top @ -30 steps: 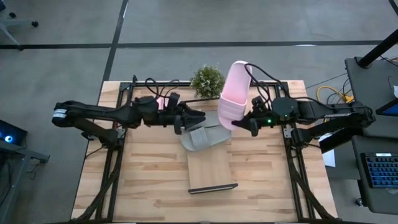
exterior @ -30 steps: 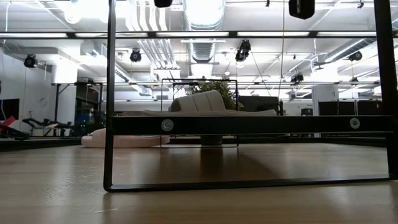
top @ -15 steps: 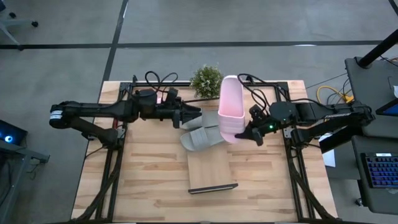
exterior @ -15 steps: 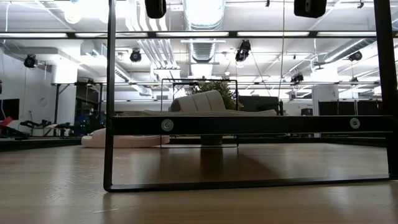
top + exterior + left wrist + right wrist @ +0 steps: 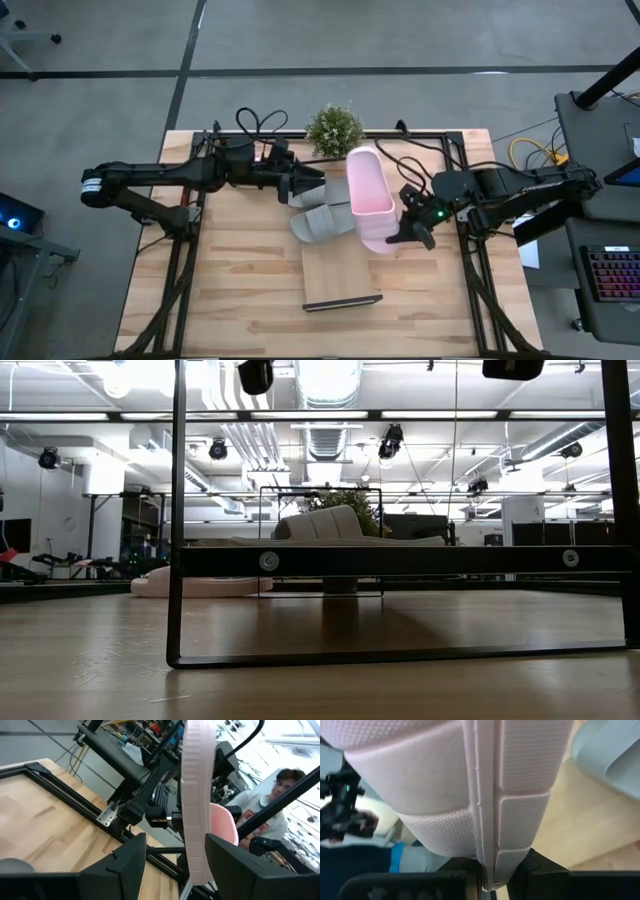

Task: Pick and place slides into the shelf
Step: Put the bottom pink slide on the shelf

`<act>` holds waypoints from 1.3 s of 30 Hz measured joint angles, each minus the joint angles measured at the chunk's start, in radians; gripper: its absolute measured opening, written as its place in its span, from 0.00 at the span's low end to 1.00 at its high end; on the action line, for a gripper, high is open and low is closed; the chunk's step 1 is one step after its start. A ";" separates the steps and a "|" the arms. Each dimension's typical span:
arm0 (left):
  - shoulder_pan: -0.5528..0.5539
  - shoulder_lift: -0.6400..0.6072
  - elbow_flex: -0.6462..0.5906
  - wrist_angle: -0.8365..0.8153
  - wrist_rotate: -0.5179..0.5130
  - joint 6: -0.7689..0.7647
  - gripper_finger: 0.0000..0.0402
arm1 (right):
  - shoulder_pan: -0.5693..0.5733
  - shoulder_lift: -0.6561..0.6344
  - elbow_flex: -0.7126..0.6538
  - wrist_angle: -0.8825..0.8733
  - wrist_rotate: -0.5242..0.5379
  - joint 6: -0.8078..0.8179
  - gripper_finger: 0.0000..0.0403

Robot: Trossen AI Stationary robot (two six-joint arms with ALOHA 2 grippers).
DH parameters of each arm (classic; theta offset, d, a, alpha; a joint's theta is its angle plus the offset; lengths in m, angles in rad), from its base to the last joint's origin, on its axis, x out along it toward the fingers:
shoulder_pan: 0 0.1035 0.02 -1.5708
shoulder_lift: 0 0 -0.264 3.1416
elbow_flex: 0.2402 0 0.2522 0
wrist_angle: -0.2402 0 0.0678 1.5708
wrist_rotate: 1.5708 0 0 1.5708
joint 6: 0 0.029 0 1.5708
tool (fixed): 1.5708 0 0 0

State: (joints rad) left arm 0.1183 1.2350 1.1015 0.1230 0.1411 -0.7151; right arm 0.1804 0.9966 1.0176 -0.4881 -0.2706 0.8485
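My right gripper (image 5: 392, 238) is shut on a pale pink slide (image 5: 368, 195), which hangs in the air over the shelf's far end. The shelf (image 5: 340, 272) is a narrow wooden board with a black wire rim (image 5: 178, 510). A grey slide (image 5: 325, 220) lies sole down on the board's far end. My left gripper (image 5: 318, 184) hovers open left of the pink slide, apart from it; in the left wrist view the slide (image 5: 194, 795) shows edge-on beyond the open fingers. Another pink slide (image 5: 190, 585) lies on the table under the left arm. My right gripper pinches the rim of the pink slide's sole at its near end (image 5: 490, 862) between its two fingers. The fingers come from the table's right, slanting down. The slide is lifted clear, its length running from the gripper toward the far edge.
A small potted plant (image 5: 333, 130) stands at the table's far edge behind the slides. The black table frame (image 5: 190, 240) runs along both sides. A person (image 5: 285, 780) sits beyond the table's right side. Bare wood lies left and right of the shelf.
My right gripper has moved toward the table's near edge and tipped downward, swinging the pink slide from beside the plant to above the grey slide, still lifted clear. My left gripper has shifted a little toward the far edge, staying open.
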 joint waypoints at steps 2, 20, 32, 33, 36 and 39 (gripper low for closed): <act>0.002 0.000 0.000 -0.001 0.009 0.008 0.47 | 0.007 0.000 -0.001 -0.014 -0.027 -0.009 0.10; 0.004 0.005 0.031 0.035 0.090 -0.046 0.47 | 0.045 0.088 -0.005 0.011 -0.051 -0.030 0.10; -0.021 0.050 0.031 0.080 0.123 -0.067 0.47 | 0.058 0.147 -0.001 0.072 -0.054 -0.022 0.10; -0.024 0.057 0.031 0.092 0.125 -0.068 0.47 | 0.058 0.149 0.000 0.079 -0.054 -0.021 0.10; -0.028 0.075 0.038 0.111 0.137 -0.068 0.47 | 0.058 0.151 0.002 0.088 -0.053 -0.019 0.10; -0.028 0.087 0.048 0.112 0.155 -0.073 0.47 | 0.058 0.151 0.003 0.088 -0.052 -0.019 0.10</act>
State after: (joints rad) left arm 0.0902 1.3225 1.1496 0.2354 0.2956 -0.7883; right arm 0.2382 1.1481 1.0203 -0.4000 -0.3226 0.8299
